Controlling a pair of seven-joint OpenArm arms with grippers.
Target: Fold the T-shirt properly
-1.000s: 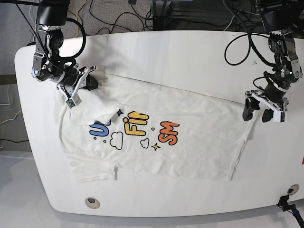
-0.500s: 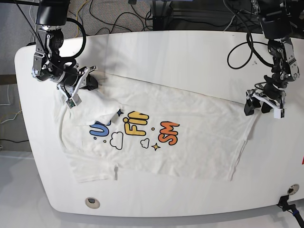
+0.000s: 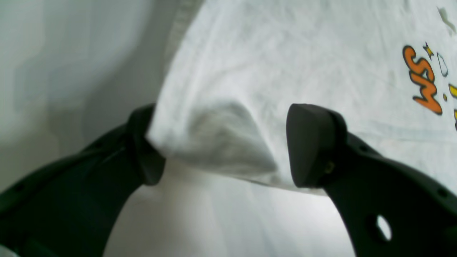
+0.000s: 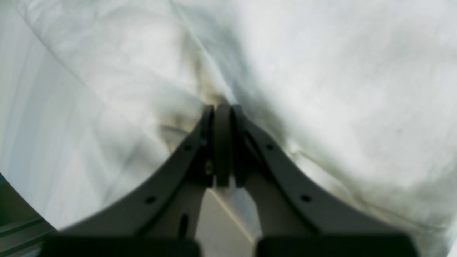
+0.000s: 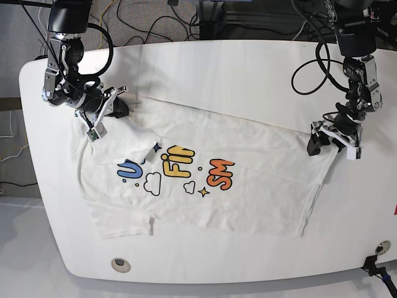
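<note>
The white T-shirt point(image 5: 205, 180) lies spread on the white table point(image 5: 248, 74), print side up, with the blue, yellow and orange letters point(image 5: 177, 167) showing. At its right corner, my left gripper point(image 5: 332, 146) is open. In the left wrist view that gripper point(image 3: 225, 146) straddles the raised shirt corner point(image 3: 221, 135), with one finger point(image 3: 310, 142) resting on the cloth. My right gripper point(image 5: 104, 119) sits at the shirt's upper left edge. Seen in the right wrist view, this gripper point(image 4: 221, 117) is shut on bunched white fabric point(image 4: 185, 107).
Cables point(image 5: 155, 25) run along the back of the table. A round grommet point(image 5: 121, 265) sits near the front left edge. A black clamp point(image 5: 379, 257) stands at the front right corner. The shirt's lower sleeve point(image 5: 118, 223) lies toward the front left.
My left gripper has moved left onto the shirt's right corner, its fingers now on either side of it. The right arm and the shirt have stayed put.
</note>
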